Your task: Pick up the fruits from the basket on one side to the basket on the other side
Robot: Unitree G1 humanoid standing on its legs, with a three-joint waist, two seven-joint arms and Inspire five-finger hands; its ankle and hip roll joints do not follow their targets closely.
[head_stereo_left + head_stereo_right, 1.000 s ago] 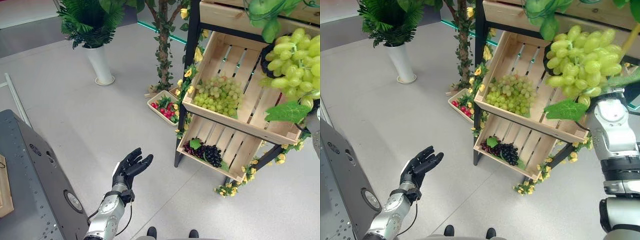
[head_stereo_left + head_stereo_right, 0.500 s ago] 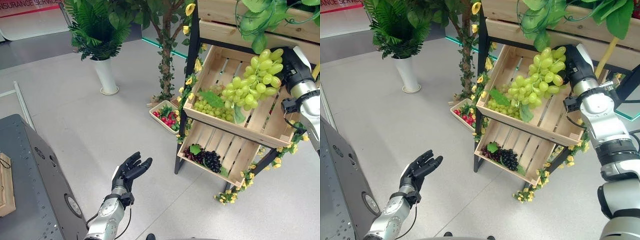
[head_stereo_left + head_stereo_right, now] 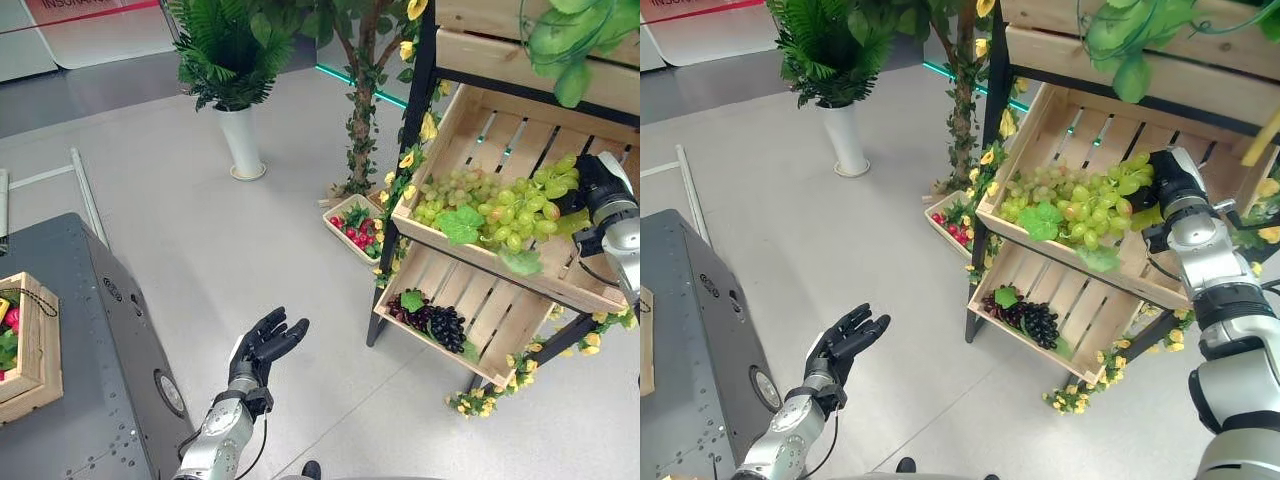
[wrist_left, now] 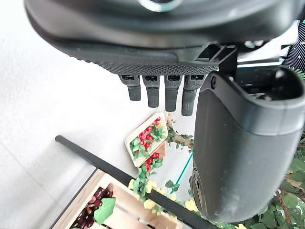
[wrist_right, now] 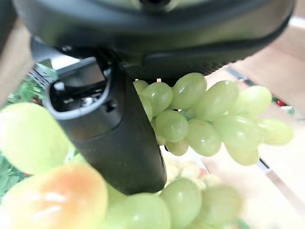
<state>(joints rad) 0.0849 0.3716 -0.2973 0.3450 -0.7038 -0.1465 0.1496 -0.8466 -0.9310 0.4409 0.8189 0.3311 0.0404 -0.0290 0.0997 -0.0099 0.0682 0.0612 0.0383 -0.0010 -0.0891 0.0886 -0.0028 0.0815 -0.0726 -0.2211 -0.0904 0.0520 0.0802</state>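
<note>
Two wooden crates are sitting tilted on the dark shelf rack [image 3: 412, 130], one above the other. The upper crate [image 3: 520, 140] is holding green grapes: one bunch is lying loose at its lower left [image 3: 445, 195], and a second bunch of green grapes [image 3: 525, 205] with leaves is hanging from the right robot hand [image 3: 1168, 180], which is reaching into the crate from the right. In the right wrist view the thumb is pressing against these grapes, so the right robot hand is gripping the bunch; its other fingers are hidden behind the fruit. The lower crate [image 3: 500, 320] is holding two bunches of dark grapes [image 3: 432, 322] with a green leaf. A small box of red fruit [image 3: 357, 225] is resting on the floor by the rack's foot, partly hidden by the rack post.

The left robot hand [image 3: 262, 343] is hovering over the floor, palm facing sideways, fingers spread and holding nothing. At the far left, a wooden basket [image 3: 35, 345] is sitting on the grey table [image 3: 90, 400], cut off by the picture edge. One potted plant [image 3: 235, 70] is standing behind.
</note>
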